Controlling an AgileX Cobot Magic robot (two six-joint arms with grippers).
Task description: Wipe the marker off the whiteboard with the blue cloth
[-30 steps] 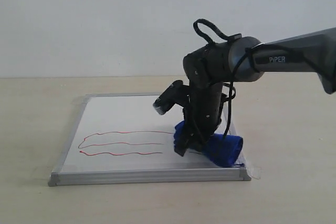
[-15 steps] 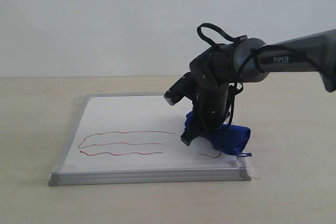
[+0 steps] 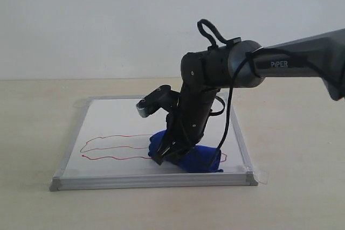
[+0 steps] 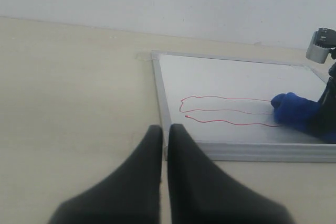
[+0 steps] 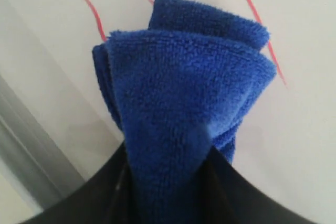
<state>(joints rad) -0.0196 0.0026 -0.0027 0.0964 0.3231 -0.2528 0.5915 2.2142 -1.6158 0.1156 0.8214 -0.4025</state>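
Note:
The whiteboard (image 3: 124, 117) lies flat on the table, and its silver frame (image 4: 160, 98) also shows in the left wrist view. The marker (image 3: 113, 146) is a thin red looping line on the board's left half, with a short red bit (image 3: 222, 158) at the right. My right gripper (image 3: 161, 154) is shut on the blue cloth (image 3: 197, 160) and presses it onto the board at the line's right end. In the right wrist view the blue cloth (image 5: 184, 77) bulges from between the fingers, over red strokes (image 5: 84, 1). My left gripper (image 4: 164, 129) is shut and empty, off the board's corner.
The beige table (image 3: 302, 133) surrounds the board, with a white wall (image 3: 108, 20) behind it. Clear tape tabs (image 3: 261, 176) stick out at the board's corners. The right arm (image 3: 302, 60) reaches in from the right above the table.
My right gripper swung the cloth right, then back left along the board's front. The red line's right part, seen a second ago, is partly hidden by the cloth now.

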